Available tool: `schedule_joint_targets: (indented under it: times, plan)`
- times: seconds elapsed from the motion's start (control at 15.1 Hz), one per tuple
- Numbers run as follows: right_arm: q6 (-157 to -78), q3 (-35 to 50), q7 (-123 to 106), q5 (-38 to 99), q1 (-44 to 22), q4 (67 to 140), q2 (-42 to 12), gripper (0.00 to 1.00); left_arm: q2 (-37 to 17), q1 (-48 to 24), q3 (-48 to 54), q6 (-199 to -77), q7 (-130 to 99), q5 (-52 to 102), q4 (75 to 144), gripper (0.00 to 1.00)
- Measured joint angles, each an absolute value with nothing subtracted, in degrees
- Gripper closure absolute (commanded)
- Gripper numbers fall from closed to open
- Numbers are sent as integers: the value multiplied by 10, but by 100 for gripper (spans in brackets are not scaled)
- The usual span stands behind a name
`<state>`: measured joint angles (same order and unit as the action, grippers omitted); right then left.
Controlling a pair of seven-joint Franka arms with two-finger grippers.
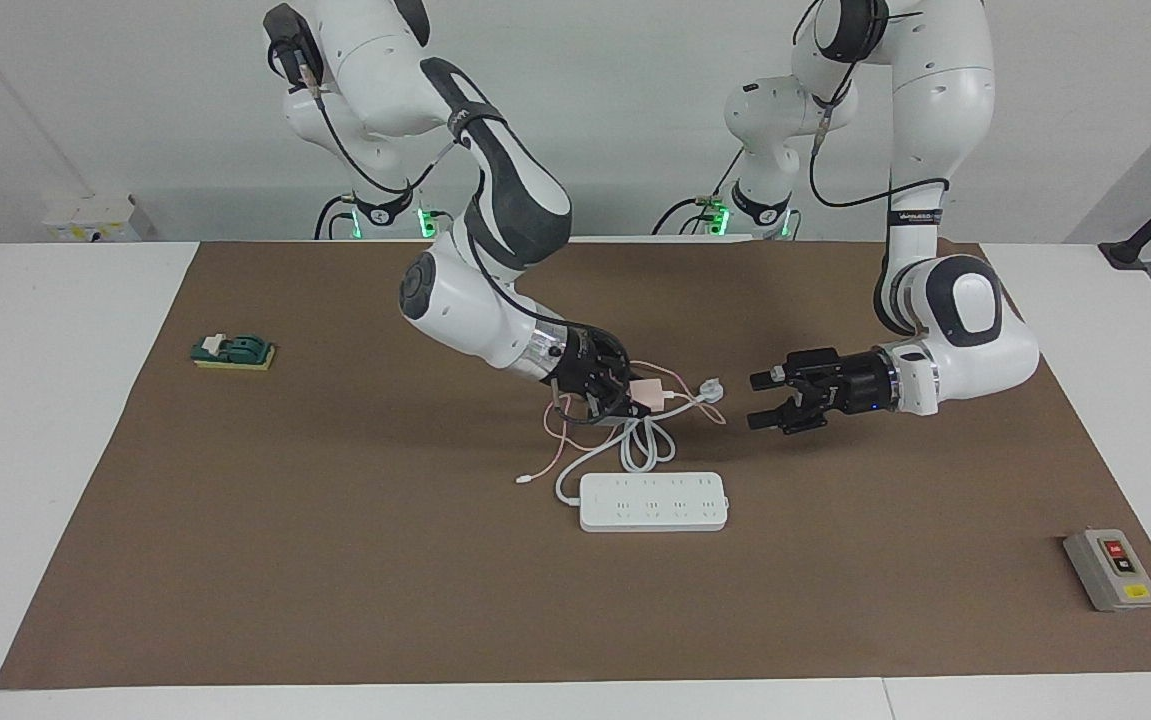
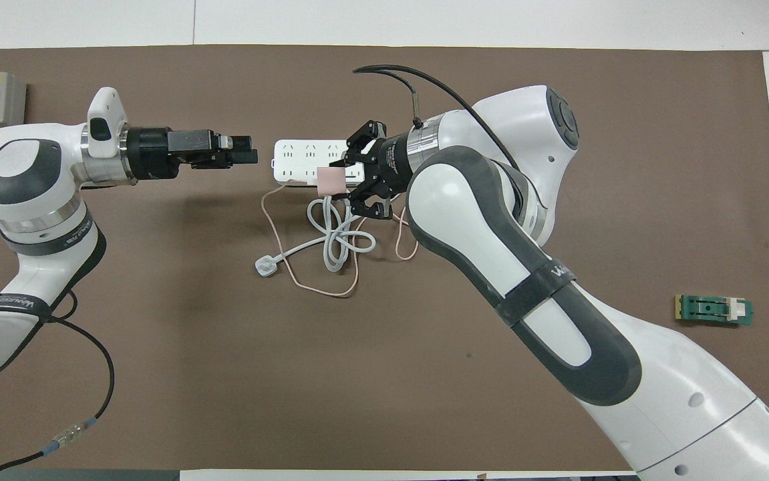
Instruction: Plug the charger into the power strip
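The power strip [image 1: 653, 501] lies flat with its socket face open from above; nothing rests on it. Just nearer to the robots, its coiled white cord [image 1: 641, 447], the three-pin plug [image 1: 710, 389] and loops of thin pink cable [image 1: 563, 440] clutter the mat. The right gripper [image 1: 625, 398], closed on the charger [image 1: 646, 392], hangs over that tangle. The left gripper [image 1: 767, 400], fingers spread, hovers beside it, an open gap between them. The mat [image 1: 335, 560] around is bare; the grey button box [image 1: 1111, 568] and green block [image 1: 232, 351] sit well apart.
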<state>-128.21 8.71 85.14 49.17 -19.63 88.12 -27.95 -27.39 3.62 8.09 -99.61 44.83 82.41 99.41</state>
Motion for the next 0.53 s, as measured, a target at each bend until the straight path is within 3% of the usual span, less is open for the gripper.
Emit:
schedule_joint_targets:
  times: [0.2, 0.53]
  plan:
    - [-1282, 87, 856, 492, -196, 881, -280, 100, -297, 15, 85, -1020, 458, 845, 962, 0]
    - [-1282, 86, 857, 492, -196, 881, -280, 100, -302, -1, 85, -1021, 452, 846, 968, 0]
